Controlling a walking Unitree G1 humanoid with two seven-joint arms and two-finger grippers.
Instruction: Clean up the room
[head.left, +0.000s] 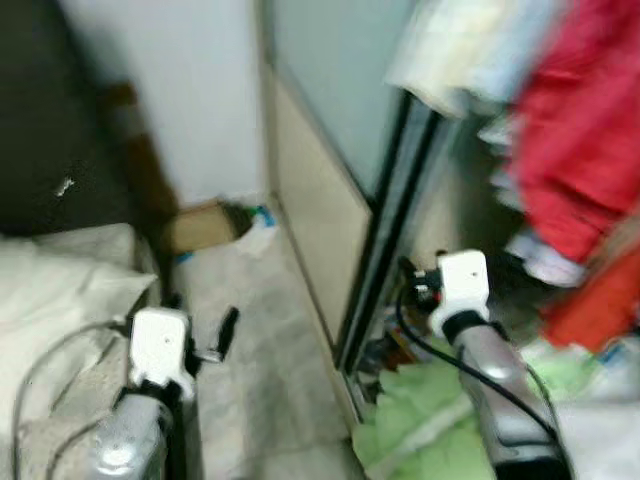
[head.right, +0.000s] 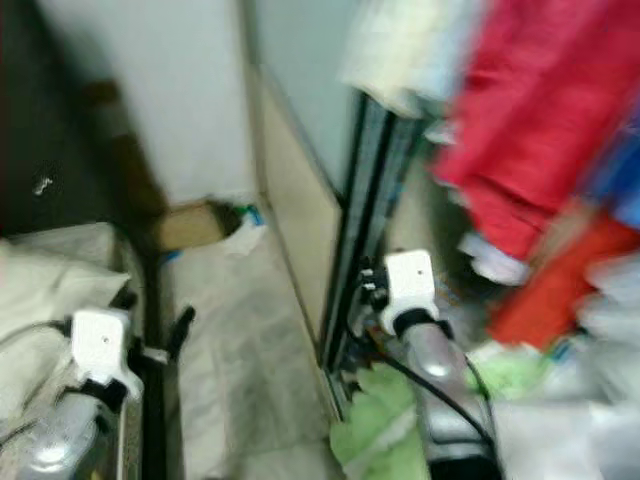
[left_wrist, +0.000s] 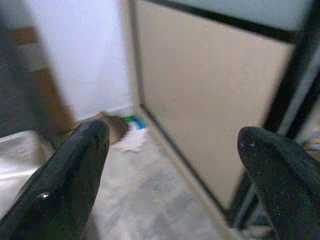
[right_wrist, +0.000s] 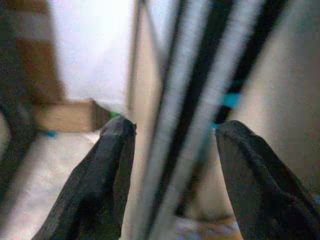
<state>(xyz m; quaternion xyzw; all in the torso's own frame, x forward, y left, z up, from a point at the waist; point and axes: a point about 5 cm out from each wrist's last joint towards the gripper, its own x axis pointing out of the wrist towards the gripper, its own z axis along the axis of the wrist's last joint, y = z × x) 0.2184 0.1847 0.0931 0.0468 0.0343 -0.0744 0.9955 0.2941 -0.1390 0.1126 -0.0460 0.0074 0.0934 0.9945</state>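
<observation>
Both head views look forward and down from above the arms, along a narrow strip of floor (head.left: 260, 350) toward the far wall (head.left: 190, 90), with the wardrobe door (head.left: 310, 200) on the right; both are blurred. The left wrist view looks low along its end effector (left_wrist: 175, 165) at the same door (left_wrist: 210, 110) and floor, near. The right wrist view sits close to the door's dark frame (right_wrist: 200, 100), past its end effector (right_wrist: 172, 165)

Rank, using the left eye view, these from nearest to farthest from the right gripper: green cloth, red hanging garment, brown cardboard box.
1. Green cloth: on the floor, just below the right gripper.
2. Red hanging garment: above, to its right.
3. Brown cardboard box: far corner, leftward.
</observation>
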